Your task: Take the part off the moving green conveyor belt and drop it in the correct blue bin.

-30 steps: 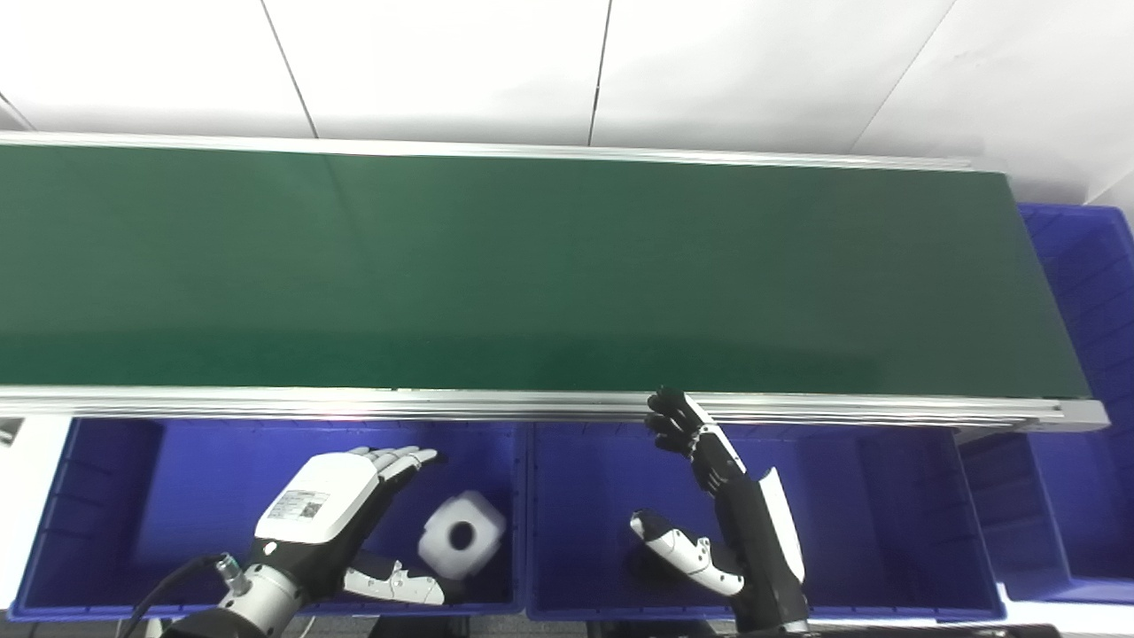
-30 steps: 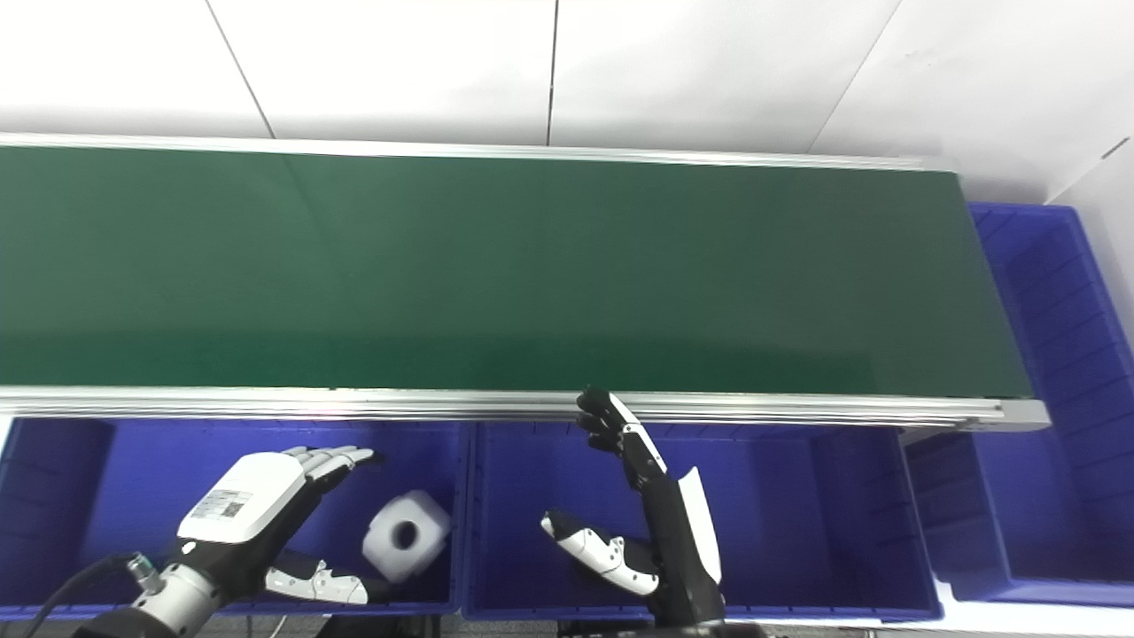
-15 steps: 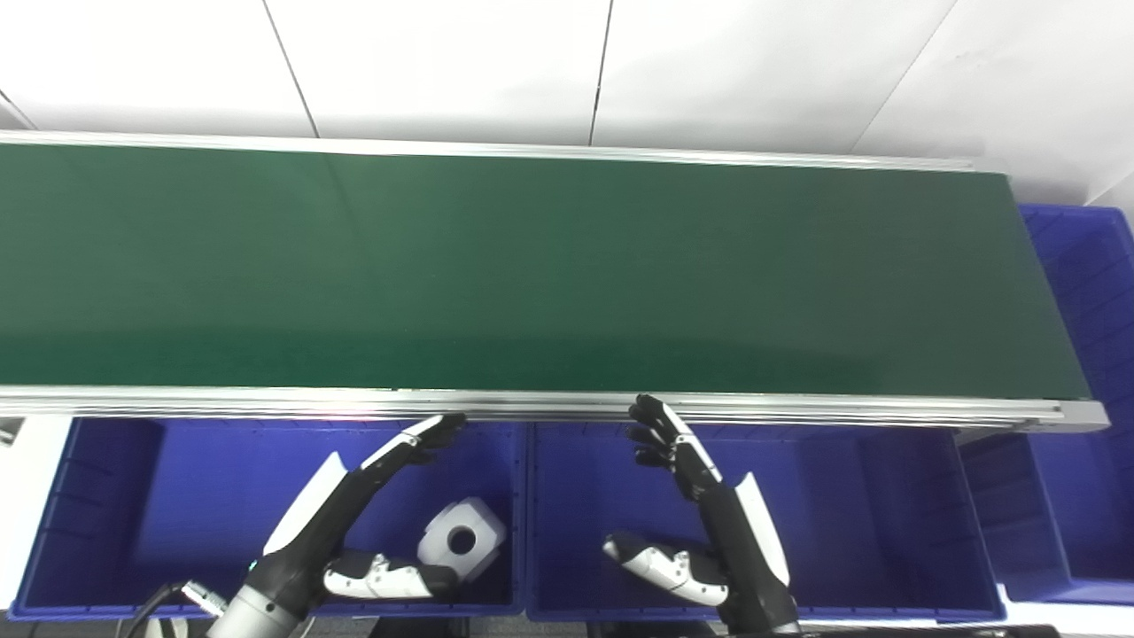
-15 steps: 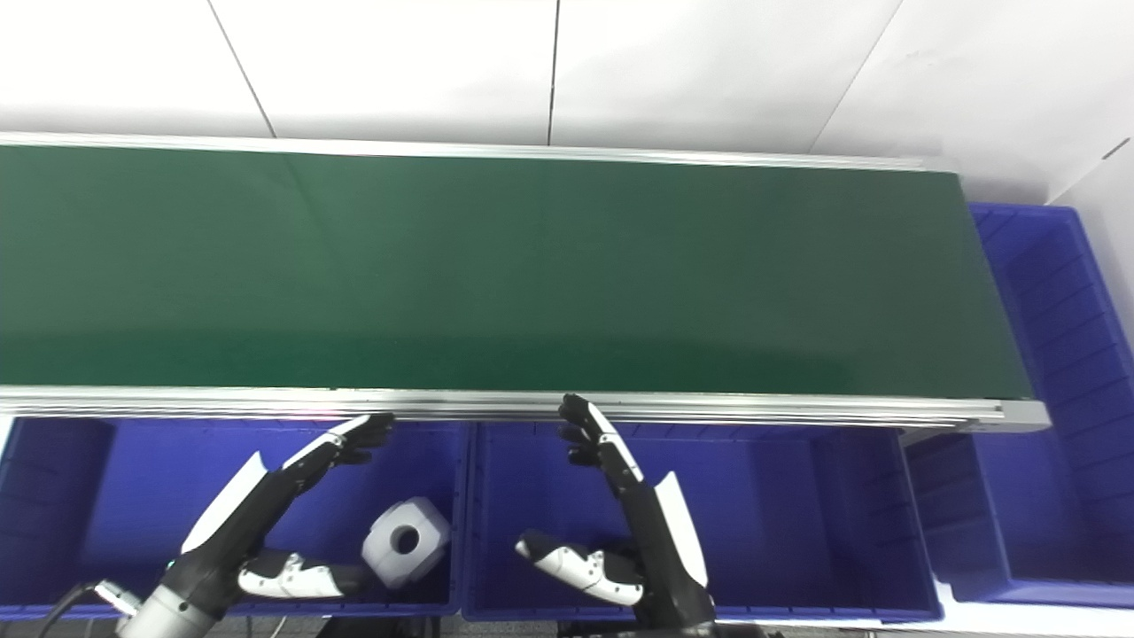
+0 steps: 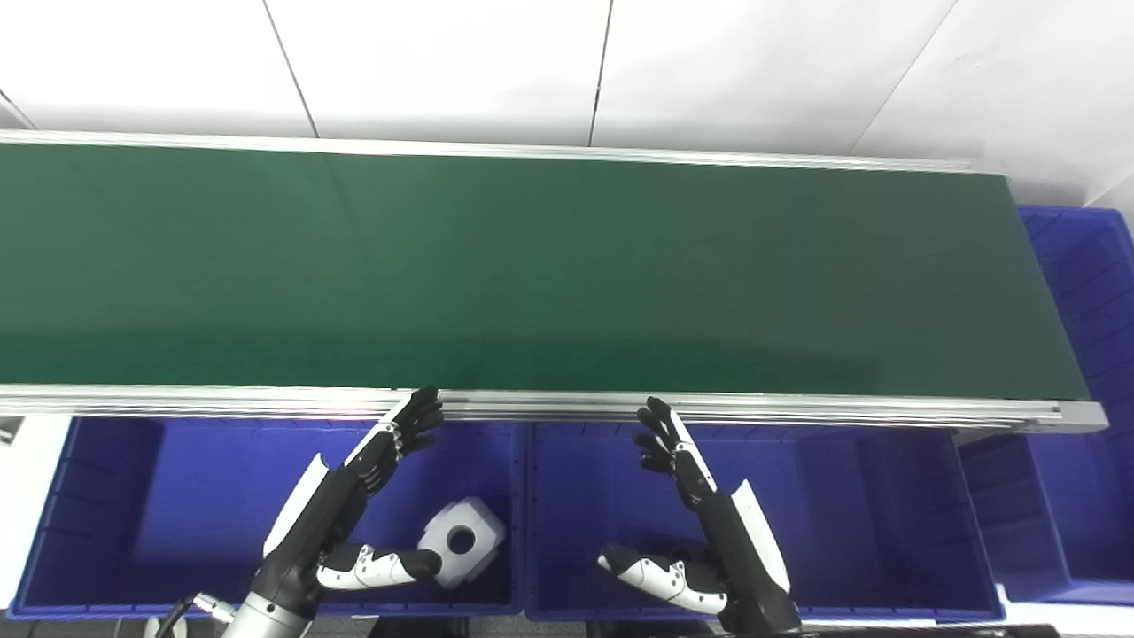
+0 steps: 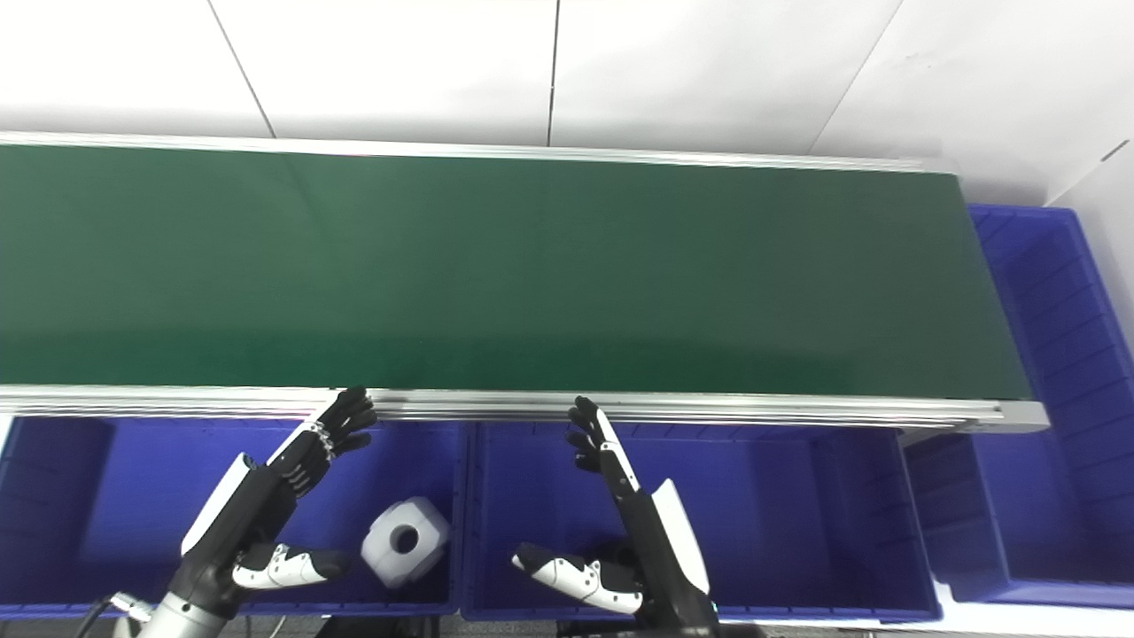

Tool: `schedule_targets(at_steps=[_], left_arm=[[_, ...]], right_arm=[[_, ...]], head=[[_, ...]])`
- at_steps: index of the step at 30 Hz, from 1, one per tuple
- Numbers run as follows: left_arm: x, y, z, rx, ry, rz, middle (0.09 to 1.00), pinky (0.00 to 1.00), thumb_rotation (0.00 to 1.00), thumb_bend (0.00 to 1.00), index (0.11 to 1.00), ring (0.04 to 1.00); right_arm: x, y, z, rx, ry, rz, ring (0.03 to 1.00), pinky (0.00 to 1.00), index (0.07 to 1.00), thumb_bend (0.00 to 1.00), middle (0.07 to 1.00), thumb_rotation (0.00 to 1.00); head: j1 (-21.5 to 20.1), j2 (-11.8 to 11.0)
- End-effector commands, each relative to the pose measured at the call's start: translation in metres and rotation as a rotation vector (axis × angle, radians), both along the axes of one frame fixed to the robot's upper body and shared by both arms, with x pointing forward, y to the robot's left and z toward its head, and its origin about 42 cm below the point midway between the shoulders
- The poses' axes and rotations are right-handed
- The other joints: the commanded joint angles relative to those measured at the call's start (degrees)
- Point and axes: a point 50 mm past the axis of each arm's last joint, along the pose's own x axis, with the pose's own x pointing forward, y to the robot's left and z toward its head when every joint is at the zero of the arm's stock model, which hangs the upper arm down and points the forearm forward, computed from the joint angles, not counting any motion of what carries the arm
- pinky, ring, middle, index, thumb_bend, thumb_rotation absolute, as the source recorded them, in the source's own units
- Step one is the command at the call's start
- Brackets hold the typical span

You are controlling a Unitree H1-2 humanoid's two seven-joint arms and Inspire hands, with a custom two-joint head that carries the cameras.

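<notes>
White part (image 5: 461, 542) already lies in the near left blue bin (image 5: 133, 496), so the drop looks done. Left hand (image 5: 350, 501) and right hand (image 5: 700, 523) hover over the bins, fingers spread wide, holding nothing. Just beyond, the conveyor's metal rail (image 5: 797, 409) borders the bare green belt (image 5: 532, 275), leaving open room.

1 green conveyor belt (image 5: 532, 266), 3 blue bins (image 5: 115, 496), 1 white part (image 5: 461, 551), 2 hands (image 5: 332, 514)
</notes>
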Motion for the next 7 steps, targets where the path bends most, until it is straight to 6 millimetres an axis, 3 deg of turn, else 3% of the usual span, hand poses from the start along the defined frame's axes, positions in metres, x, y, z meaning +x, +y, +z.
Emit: schedule_targets(at_steps=[1, 4, 7], left_arm=[[-0.0006, 0.0017, 0.0048, -0.017, -0.042, 0.006, 0.939, 0.86, 0.58, 0.82, 0.940, 0.906], [-0.0012, 0.0012, 0.0020, -0.023, -0.032, 0.014, 0.935, 0.84, 0.57, 0.82, 0.935, 0.899], [-0.0024, 0.0000, -0.0004, -0.021, -0.023, 0.013, 0.935, 0.84, 0.56, 0.81, 0.933, 0.900]], right_arm=[[-0.0025, 0.0015, 0.0051, 0.010, -0.009, -0.010, 0.907, 0.86, 1.000, 0.70, 0.959, 0.53], [-0.0034, 0.0014, 0.0027, 0.008, -0.007, -0.014, 0.901, 0.84, 1.000, 0.70, 0.955, 0.54], [-0.0057, 0.0007, 0.0000, 0.000, 0.000, -0.016, 0.903, 0.85, 1.000, 0.69, 0.953, 0.54]], head=[[0.15, -0.75], [0.67, -1.48], [2.07, -3.59]])
